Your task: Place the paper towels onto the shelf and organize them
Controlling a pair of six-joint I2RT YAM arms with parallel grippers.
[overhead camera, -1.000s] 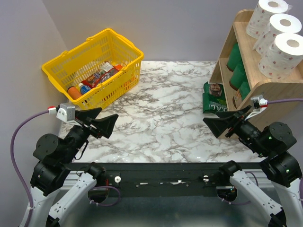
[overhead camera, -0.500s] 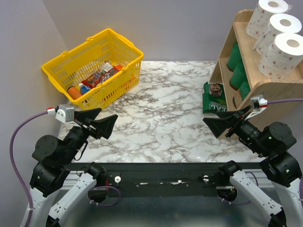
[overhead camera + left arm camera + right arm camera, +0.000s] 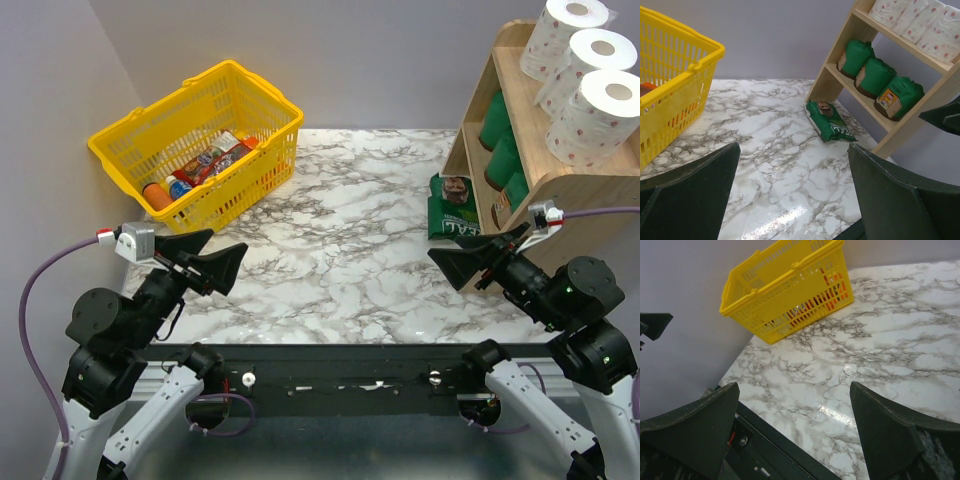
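Three white paper towel rolls with red dots [image 3: 585, 75] lie in a row on the top tier of the wooden shelf [image 3: 560, 190] at the far right; they also show in the left wrist view [image 3: 920, 22]. Three green bags with brown bottoms stand on the lower tier. My left gripper [image 3: 215, 255] is open and empty, held above the near left of the marble table. My right gripper [image 3: 475, 258] is open and empty, just in front of the shelf's near corner.
A yellow plastic basket [image 3: 200, 135] with groceries stands at the far left and also shows in the right wrist view [image 3: 790, 287]. A green packet [image 3: 455, 205] lies flat on the marble table [image 3: 350, 240] beside the shelf, also in the left wrist view [image 3: 830, 120].
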